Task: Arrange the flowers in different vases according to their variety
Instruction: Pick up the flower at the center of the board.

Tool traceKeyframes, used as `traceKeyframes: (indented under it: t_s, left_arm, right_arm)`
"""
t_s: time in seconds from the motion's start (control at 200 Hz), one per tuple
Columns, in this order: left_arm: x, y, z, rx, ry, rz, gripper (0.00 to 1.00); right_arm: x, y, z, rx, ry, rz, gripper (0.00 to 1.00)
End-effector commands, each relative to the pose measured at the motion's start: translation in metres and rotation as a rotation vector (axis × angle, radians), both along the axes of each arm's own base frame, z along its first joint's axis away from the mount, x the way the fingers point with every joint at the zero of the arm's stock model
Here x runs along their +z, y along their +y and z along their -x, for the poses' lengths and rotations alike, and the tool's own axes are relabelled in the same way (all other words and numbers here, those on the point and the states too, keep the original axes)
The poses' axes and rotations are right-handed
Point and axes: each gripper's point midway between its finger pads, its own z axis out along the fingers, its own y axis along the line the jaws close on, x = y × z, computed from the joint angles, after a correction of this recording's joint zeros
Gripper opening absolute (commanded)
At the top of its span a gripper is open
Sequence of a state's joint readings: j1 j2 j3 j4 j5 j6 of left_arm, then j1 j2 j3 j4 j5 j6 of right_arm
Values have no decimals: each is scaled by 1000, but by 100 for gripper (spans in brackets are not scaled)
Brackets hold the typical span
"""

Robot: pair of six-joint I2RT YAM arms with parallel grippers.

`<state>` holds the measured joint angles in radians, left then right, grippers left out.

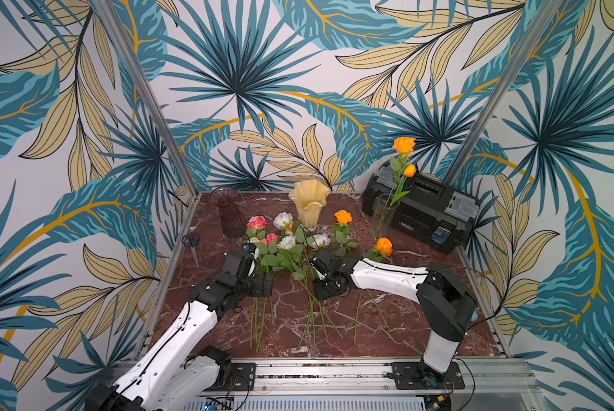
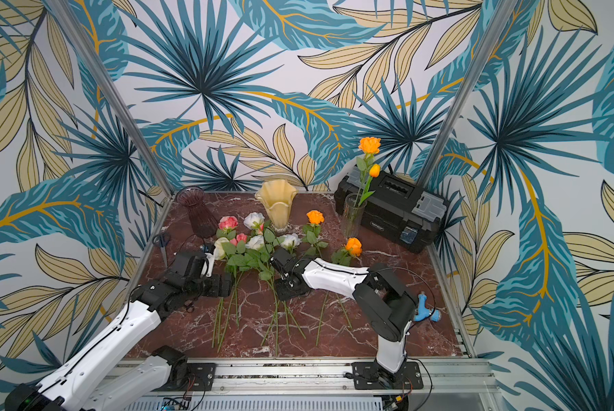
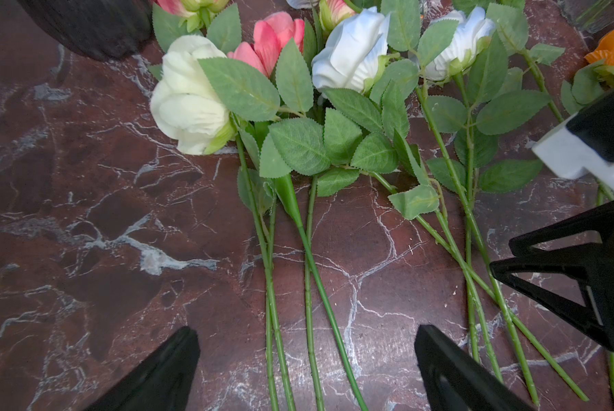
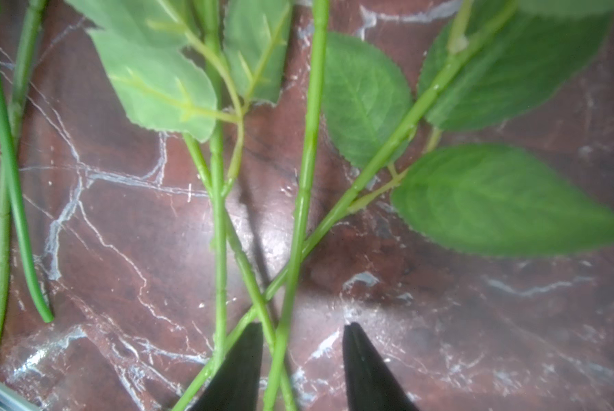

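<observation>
Fingers (image 4: 241,370) of R gripper (image 4: 302,325) half-open astride crossed stems (image 4: 308,149), nothing held, so isolate 1 stem b4 closing; L gripper (image 3: 306,328) wide open, empty.

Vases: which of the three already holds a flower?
The clear glass cylinder by the black toolbox: an orange rose stands in it. The purple ribbed vase and cream ruffled vase are empty.

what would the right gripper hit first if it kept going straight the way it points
The right gripper would probably meet the green stem lying between its open fingers, then the marble tabletop just beneath; depth is unclear.
</observation>
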<state>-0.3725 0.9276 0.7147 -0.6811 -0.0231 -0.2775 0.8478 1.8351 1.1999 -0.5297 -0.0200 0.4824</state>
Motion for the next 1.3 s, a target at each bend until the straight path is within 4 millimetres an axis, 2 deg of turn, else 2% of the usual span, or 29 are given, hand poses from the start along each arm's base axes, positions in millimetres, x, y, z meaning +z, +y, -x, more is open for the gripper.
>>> traceKeyframes:
  t_s: [0.0, 0.25, 0.656, 0.836, 1.012, 1.187, 1.292]
  left_arm:
    - [17, -1, -4, 3, -45, 9, 100]
    - [18, 0, -4, 6, -50, 8, 100]
    - [20, 1, -4, 10, -57, 6, 100]
    - [20, 1, -4, 9, -59, 6, 100]
    - [20, 2, -4, 11, -61, 5, 100]
    - [21, 2, -4, 14, -64, 4, 100]
    - [21, 3, -3, 17, -63, 3, 100]
  right_arm:
    - [-8, -2, -1, -6, 9, 35, 40]
    - [-15, -1, -1, -6, 25, 55, 38]
    - [-26, 4, 1, 14, 51, 81, 30]
    - [-34, -2, 5, 4, 68, 105, 25]
    - [-28, -2, 4, 3, 48, 89, 9]
    - [-20, 0, 3, 8, 29, 67, 9]
    - [-13, -1, 1, 2, 10, 60, 4]
